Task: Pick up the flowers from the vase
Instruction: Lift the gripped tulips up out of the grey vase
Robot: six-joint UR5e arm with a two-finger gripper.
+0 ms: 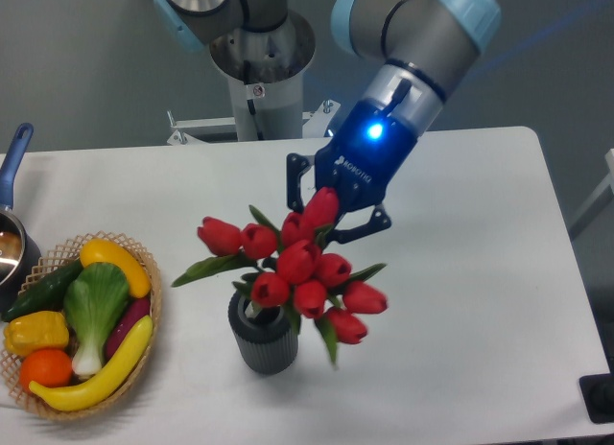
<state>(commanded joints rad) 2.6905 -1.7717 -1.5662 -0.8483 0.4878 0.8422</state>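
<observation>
The flowers [297, 263], a bunch of red tulip buds with green leaves, are held by my gripper above the small dark grey ribbed vase [263, 341] near the table's front middle. The bunch spreads wider than the vase and leans to the right. My gripper [323, 218] comes down from the upper right and sits at the top of the bunch. Its dark fingers [293, 181] are closed together at the topmost buds. The fingertips are hidden among the flowers. The vase stands upright on the table.
A woven wicker basket [152, 316] with toy vegetables sits at the front left. A pot with a blue handle [13, 152] is at the left edge. The arm's base column [259, 71] rises behind the white table [480, 272].
</observation>
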